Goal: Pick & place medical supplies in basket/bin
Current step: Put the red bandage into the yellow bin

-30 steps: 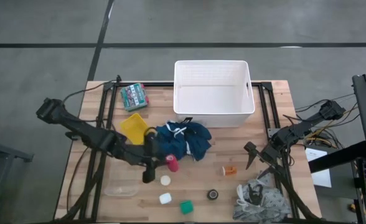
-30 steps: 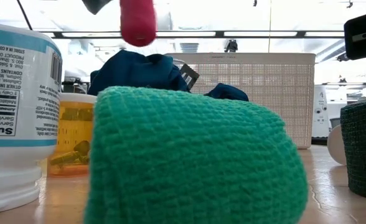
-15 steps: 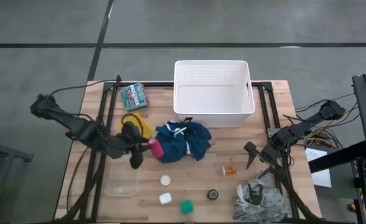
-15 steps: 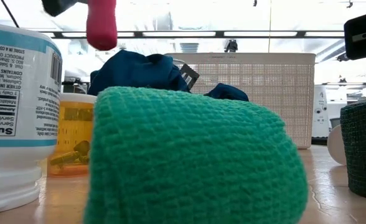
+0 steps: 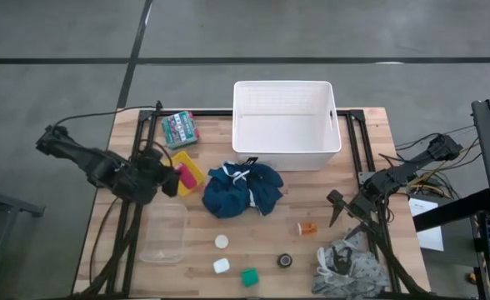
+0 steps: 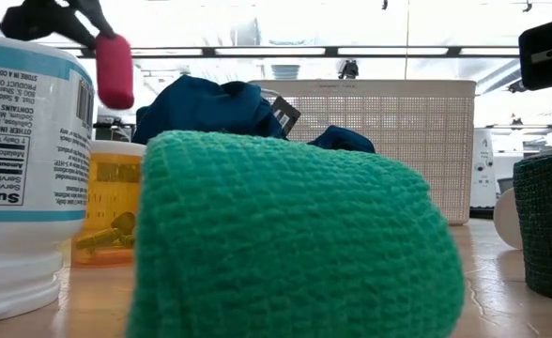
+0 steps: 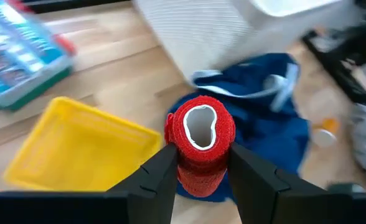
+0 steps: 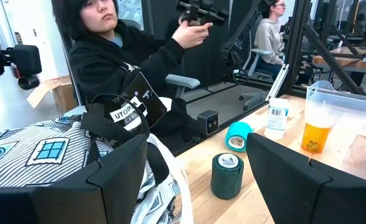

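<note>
Red tape roll (image 7: 200,144) gripped above yellow tray (image 7: 83,146).

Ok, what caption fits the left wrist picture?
Left gripper carries a red tape roll above the yellow tray.

We find the tub (image 5: 286,125) at the far middle of the surface (image 5: 370,142), with the garment (image 5: 242,188) just near of it. The tray (image 5: 184,171) lies left of the garment, the flat packet (image 5: 179,129) beyond it. The clear box (image 5: 166,239) sits near left, the patterned cloth (image 5: 349,268) near right.
</note>
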